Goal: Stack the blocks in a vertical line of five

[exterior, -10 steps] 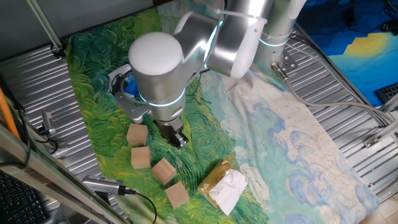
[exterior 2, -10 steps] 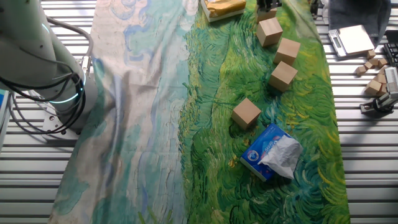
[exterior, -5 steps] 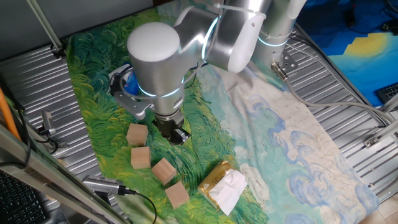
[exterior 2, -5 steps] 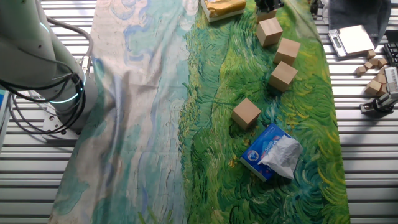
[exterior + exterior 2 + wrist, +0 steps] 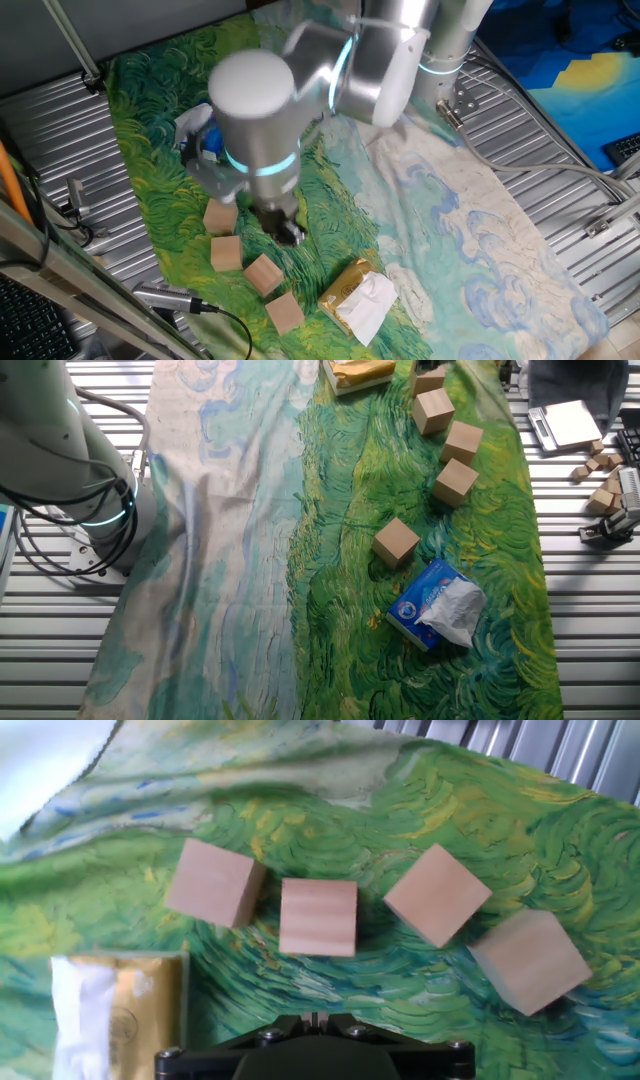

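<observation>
One fixed view: arm blurred above the green cloth (image 5: 150, 120), pincer (image 5: 287, 233) well above the table by a loose row of blocks (image 5: 241, 267), gold packet (image 5: 357, 296) just past the row; nothing stacked, so I judged it was lining up a first pick. Other fixed view: five blocks (image 5: 455, 442) flat on the cloth, one (image 5: 396, 542) apart near the blue-and-white packet (image 5: 436, 603). Hand view: four blocks (image 5: 318, 916) side by side below the camera; couldn't tell pincer spread or closed, fingers hidden.
</observation>
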Robot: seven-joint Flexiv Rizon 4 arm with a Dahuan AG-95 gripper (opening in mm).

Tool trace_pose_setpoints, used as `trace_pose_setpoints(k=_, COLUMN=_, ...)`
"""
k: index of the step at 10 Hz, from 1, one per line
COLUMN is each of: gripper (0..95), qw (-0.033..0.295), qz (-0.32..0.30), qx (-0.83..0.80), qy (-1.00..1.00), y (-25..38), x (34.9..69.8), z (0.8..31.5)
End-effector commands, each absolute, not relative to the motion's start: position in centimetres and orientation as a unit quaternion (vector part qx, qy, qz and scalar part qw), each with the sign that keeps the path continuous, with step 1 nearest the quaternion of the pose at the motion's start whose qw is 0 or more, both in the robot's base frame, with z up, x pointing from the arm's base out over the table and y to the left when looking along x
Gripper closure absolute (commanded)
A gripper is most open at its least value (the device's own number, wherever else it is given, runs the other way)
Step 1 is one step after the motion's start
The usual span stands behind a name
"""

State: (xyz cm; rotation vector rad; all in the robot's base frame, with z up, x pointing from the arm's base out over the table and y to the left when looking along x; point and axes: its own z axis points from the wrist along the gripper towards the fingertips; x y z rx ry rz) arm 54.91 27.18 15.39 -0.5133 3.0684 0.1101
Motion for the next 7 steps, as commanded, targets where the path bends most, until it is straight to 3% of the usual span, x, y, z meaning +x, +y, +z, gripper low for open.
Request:
trace_pose_setpoints(k=1, gripper=57.0, qw=0.018, qz=0.034, qx=-0.166, qy=0.985, y=28.9, x=55.3, z=14.9)
trace_pose_setpoints(k=7, gripper=57.0, qw=0.02, qz=0.034, qx=-0.132, qy=0.99, y=32.2, x=56.8, z=13.9)
